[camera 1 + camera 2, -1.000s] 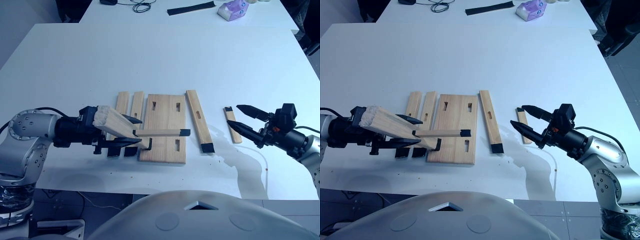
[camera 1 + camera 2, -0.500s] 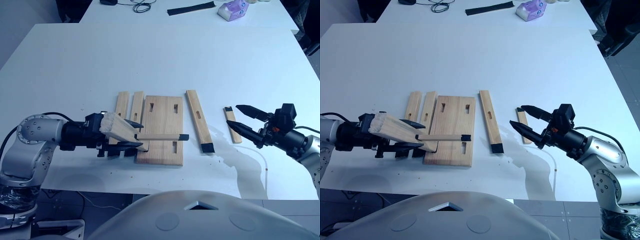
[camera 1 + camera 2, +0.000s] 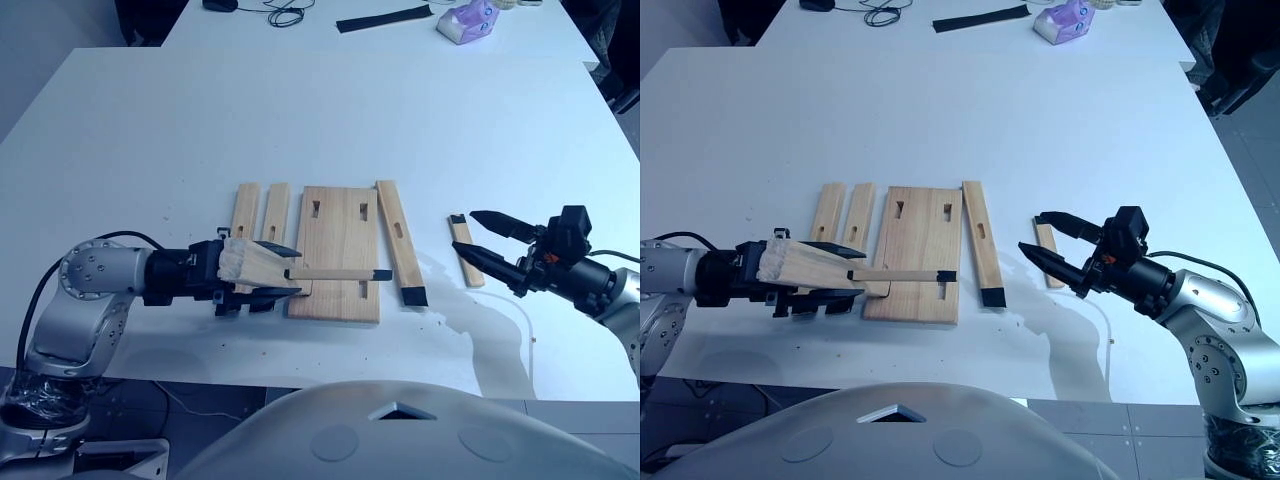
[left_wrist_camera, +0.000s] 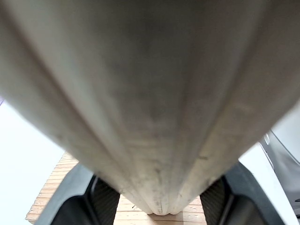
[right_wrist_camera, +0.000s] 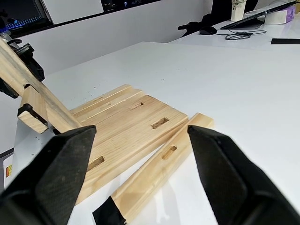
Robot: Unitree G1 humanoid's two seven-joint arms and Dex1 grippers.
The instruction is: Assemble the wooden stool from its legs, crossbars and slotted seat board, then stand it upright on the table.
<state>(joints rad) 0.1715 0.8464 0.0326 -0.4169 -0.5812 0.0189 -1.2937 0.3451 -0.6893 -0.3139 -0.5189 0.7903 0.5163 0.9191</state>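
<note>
The slotted seat board (image 3: 340, 250) lies flat at the table's middle. Two legs (image 3: 244, 208) (image 3: 275, 208) lie to its left and a black-tipped leg (image 3: 398, 240) lies along its right side. My left gripper (image 3: 280, 272) is shut on a wooden leg (image 3: 250, 262). A thin crossbar (image 3: 340, 273) sticks out of that leg over the board's front part. This leg (image 4: 154, 93) looms close in the left wrist view. My right gripper (image 3: 464, 229) hangs open well above a short crossbar (image 3: 465, 250), its fingers (image 5: 51, 178) wide apart.
A grey shadow (image 3: 470, 320) spreads on the table near the right arm. On the far table lie a purple tissue pack (image 3: 466, 20), a black strip (image 3: 382, 17) and cables (image 3: 280, 12). The table's front edge (image 3: 300, 378) is close below the parts.
My left gripper has dropped lower with its leg, and the crossbar's tip has moved right across the board. The seat board has shifted slightly right. The right arm has stayed put.
</note>
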